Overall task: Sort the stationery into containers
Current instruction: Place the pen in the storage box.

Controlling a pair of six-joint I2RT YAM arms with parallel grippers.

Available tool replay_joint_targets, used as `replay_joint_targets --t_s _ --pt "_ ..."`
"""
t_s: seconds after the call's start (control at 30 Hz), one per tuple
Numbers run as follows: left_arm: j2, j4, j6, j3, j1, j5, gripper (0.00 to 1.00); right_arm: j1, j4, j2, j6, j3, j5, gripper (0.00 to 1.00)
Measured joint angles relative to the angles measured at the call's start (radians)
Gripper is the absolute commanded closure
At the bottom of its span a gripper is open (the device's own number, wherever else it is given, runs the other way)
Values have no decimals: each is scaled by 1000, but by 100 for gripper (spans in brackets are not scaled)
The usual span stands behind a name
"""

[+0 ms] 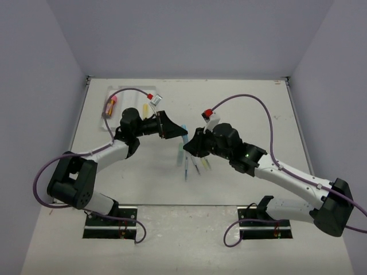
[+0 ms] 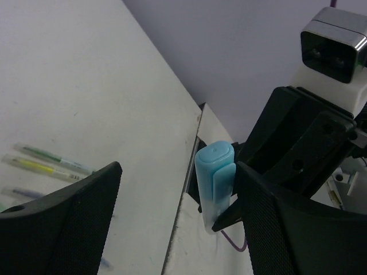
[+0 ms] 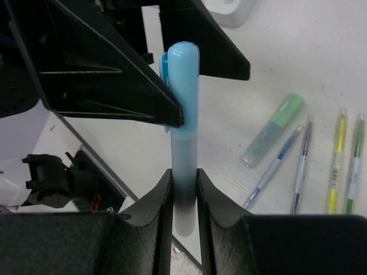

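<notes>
right pincer (image 3: 183, 179) grips one blue highlighter (image 3: 183, 86); one green highlighter (image 3: 273, 129), four pens (image 3: 302, 163)

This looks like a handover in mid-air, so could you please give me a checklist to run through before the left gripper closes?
1. Right gripper firmly shut on the blue highlighter: ok, it clamps the lower barrel.
2. Left gripper open: ok, jaws stand wide apart.
3. Cap end lies between the left jaws: ok, though it sits nearer one jaw than the other.
4. Cap seated on the highlighter: ok.
5. Highlighter lifted clear of the loose pens: ok.
6. Free slot in the tray: cannot tell, the left arm hides much of it.
</notes>
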Motion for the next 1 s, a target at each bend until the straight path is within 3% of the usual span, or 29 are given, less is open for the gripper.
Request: replay_joint_targets --t_s 0.03,0.07,0.1,0.13,0.17,0.23,0.27,0.3,0.33,0.37,0.43,0.5,0.57,0.7,0.87,1.0 --pt "7 43 -27 -1 -6 15 39 -2 17 -6 -6 -4 -17 100" --pt "13 91 -56 0 -13 27 54 -3 32 -7 -11 -4 -35 100" --pt "19 139 -81 0 -21 38 76 -3 44 -7 -16 -4 -51 100" --pt "24 177 -100 0 -30 48 92 -3 51 -7 -21 -5 -62 100" --pt "28 208 -122 0 -41 57 98 -3 55 -7 -24 -5 -71 100" --pt "37 258 -156 8 -64 77 100 -9 54 -7 -39 -12 -85 99" --pt "43 273 -165 10 -72 78 100 -14 53 -9 -37 -12 -98 86" --pt "50 288 -172 10 -73 81 100 -16 52 -12 -34 -13 -102 53" --pt "52 284 -172 14 -72 81 100 -25 52 -14 -31 -14 -109 28" --pt "53 261 -162 25 -68 81 100 -37 55 -15 -25 -16 -115 14" --pt "53 124 -98 79 -53 62 100 -66 60 -22 -7 -24 -114 2" --pt "55 -117 21 177 -26 -31 100 -96 47 -28 12 -28 -88 1" --pt "93 -467 170 394 2 -311 100 -113 15 -25 26 -27 -33 1" --pt "239 -925 378 842 93 -728 100 -119 -68 0 43 -25 35 1" --pt "572 -1226 543 1323 231 -1012 100 -119 -123 15 48 -25 55 1" --pt "772 -1374 617 1428 283 -1066 100 -119 -137 15 46 -25 54 1"
